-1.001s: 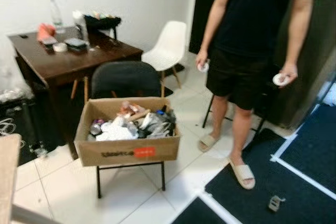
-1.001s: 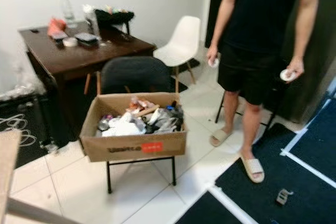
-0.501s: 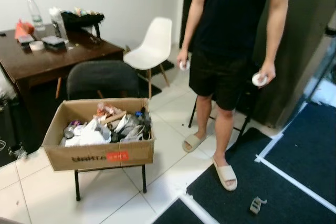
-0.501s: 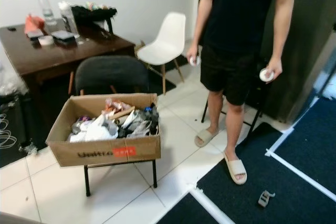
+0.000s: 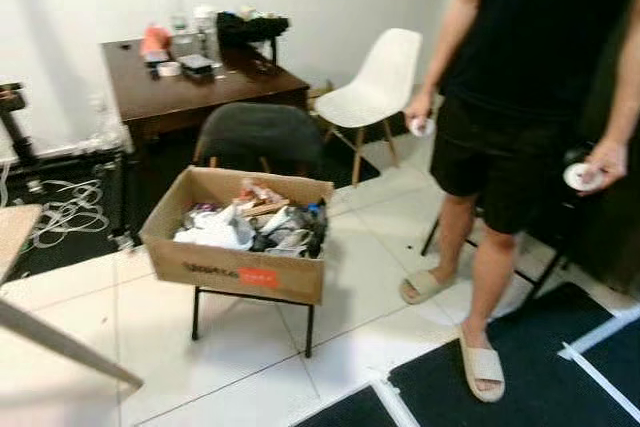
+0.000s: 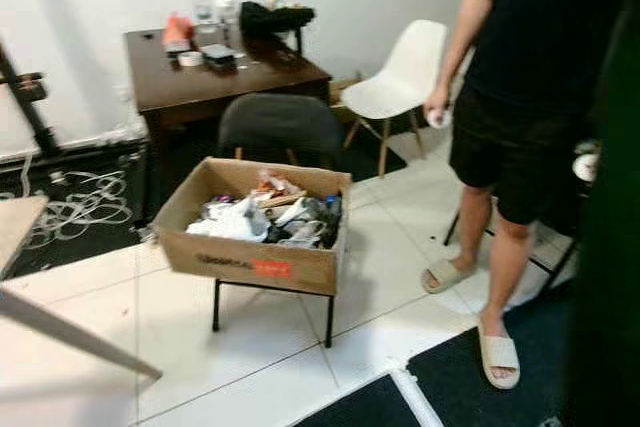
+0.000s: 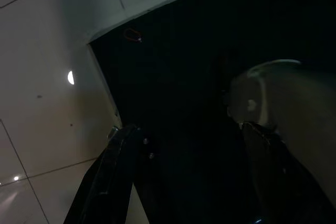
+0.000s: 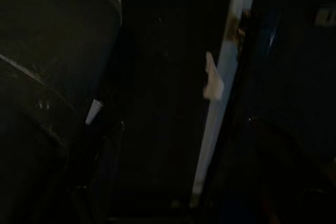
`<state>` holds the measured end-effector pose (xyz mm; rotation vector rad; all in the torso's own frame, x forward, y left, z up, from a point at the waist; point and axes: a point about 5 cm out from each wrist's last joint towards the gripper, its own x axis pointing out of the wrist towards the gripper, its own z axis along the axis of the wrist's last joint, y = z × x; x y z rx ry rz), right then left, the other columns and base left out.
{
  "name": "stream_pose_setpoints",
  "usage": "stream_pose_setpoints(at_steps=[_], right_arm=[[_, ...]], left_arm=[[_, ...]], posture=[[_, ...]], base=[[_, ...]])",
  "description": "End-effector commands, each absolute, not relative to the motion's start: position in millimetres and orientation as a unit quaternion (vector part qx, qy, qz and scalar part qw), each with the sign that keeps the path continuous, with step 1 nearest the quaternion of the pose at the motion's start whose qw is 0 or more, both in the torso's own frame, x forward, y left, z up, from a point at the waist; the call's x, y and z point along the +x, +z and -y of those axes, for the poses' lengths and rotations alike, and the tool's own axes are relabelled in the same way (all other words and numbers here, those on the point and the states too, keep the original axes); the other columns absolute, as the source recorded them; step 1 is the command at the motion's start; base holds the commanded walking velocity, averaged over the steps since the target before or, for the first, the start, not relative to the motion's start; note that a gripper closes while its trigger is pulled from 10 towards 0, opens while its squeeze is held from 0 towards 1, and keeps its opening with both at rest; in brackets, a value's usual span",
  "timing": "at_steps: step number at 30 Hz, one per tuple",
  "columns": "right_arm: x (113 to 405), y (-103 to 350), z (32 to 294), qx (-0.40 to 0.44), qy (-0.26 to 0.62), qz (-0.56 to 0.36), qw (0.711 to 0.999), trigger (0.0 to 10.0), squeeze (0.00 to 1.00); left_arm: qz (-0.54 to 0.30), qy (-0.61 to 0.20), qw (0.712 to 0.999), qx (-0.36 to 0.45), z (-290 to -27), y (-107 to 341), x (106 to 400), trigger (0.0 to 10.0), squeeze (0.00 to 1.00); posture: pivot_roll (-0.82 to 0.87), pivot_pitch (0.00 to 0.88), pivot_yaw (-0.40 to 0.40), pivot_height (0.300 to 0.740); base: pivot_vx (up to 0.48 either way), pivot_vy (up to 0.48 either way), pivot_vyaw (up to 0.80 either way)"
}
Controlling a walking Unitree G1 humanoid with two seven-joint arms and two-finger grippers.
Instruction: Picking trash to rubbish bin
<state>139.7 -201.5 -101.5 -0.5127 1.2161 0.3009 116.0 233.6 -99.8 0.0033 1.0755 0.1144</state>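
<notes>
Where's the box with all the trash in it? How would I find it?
Look at the dark wooden desk by the white wall, then at the dark chair before it. On that chair, a brown cardboard box rests, heaped with crumpled rubbish. It has an orange label on its front.

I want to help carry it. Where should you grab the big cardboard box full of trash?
Probably by the two short end walls of the cardboard box, one gripper per side, coming in from its left and right. It sits on a black chair, its flaps are open and trash is heaped inside.
</notes>
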Motion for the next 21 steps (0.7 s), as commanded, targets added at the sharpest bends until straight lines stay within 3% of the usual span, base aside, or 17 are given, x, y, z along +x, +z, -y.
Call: stream_pose_setpoints(at_steps=[1, 21], right_arm=[[139.0, -103.4, 187.4, -0.218, 0.164, -0.558, 0.784, 10.0, 0.0], [135.2, -104.8, 182.4, -0.19, 0.181, -0.564, 0.783, 10.0, 0.0]], left_arm=[[-0.521, 0.054, 0.852, 0.003, -233.2, -101.5, 111.2, 10.0, 0.0], [-0.528, 0.042, 0.848, -0.004, -225.7, -104.1, 108.1, 10.0, 0.0]], posture=[[-0.01, 0.065, 0.029, 0.74], [-0.02, 0.069, 0.026, 0.74]], base=[[0.0, 0.0, 0.79], [0.0, 0.0, 0.79]])
